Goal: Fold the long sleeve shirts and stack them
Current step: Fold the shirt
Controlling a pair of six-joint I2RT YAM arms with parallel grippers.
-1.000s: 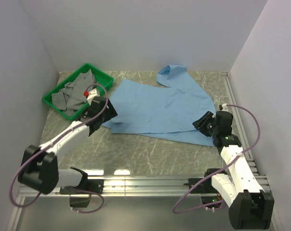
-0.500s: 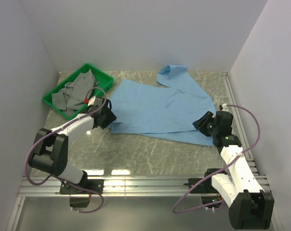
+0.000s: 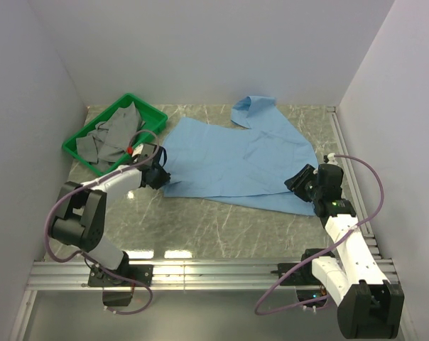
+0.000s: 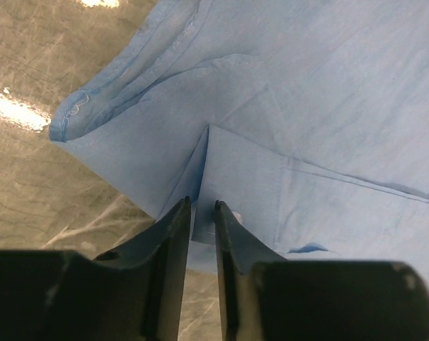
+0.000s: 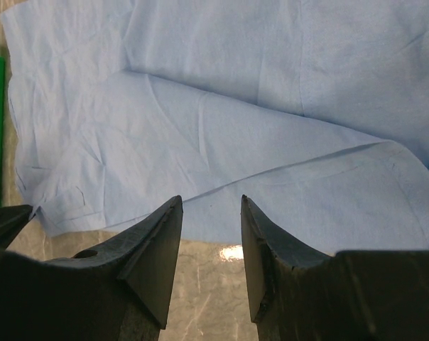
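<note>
Marbled tabletop (image 3: pixel 200 227) holds your shirt (image 3: pixel 229 160) unfolded, nothing stacked; left gripper (image 4: pixel 202 207) pinches its corner, right gripper (image 5: pixel 209 201) hovers half-open, empty.

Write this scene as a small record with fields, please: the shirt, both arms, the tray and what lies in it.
shirt: light blue shirt, spread out on the table, collar at the right side
left arm: left gripper low at the shirt's near left corner, jaws narrow, a ridge of cloth pinched between them
right arm: right gripper at the shirt's near right edge, jaws open, holding nothing
tray: green tray at the far left, beside the shirt
tray contents: crumpled grey cloth
</note>
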